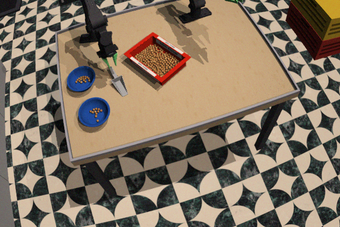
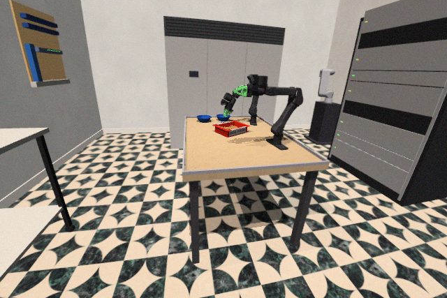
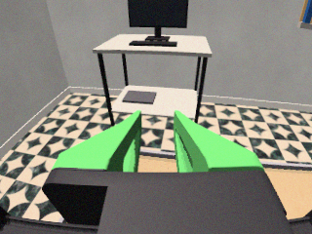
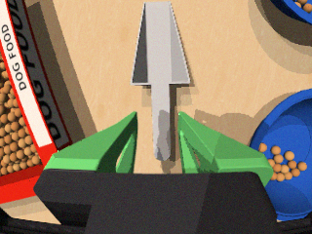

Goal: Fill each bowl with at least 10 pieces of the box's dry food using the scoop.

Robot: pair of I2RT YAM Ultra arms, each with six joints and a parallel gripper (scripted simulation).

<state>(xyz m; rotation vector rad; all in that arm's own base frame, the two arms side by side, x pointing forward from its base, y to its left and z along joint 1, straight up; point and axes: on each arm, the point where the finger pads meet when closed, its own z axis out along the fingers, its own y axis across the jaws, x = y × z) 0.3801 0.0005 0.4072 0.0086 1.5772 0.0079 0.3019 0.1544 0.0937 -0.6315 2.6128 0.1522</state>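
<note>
Two bowls with food; scoop lying on the table, claw spread above it.

Top view: The scoop (image 1: 119, 85) (image 4: 161, 49) is seen between the red box (image 1: 173, 74) (image 2: 221, 131) (image 4: 19, 187) and the bowls, apart from all three. Food (image 1: 156, 58) (image 4: 12, 127) is held in the box, which rests flat on the table (image 1: 219, 67) (image 2: 209, 153). In the upper bowl (image 1: 71, 80) (image 2: 223, 117) (image 4: 285, 117), more than ten pieces are counted. In the lower bowl (image 1: 85, 114) (image 2: 204, 118) (image 4: 288, 5), roughly ten are noted; the exact number cannot be read. The right gripper (image 1: 112, 66) (image 2: 226, 112) (image 4: 158, 118) is positioned at the handle end. The left gripper (image 1: 239, 1) (image 2: 241, 90) (image 3: 157, 117) is held well apart from box and bowls.

Exterior view: The box is seen upright, with both bowls standing beyond it. The left gripper is raised above table height. Scoop not distinguishable.

Left wrist view: The green fingers are parted, with nothing gripped. A desk (image 3: 151, 43) bearing a monitor (image 3: 158, 14) is seen beyond.

Right wrist view: The fingers are spread either side of the scoop's handle, gaps visible on both sides; nothing is pinched. No food is observed in the scoop's pan.
</note>
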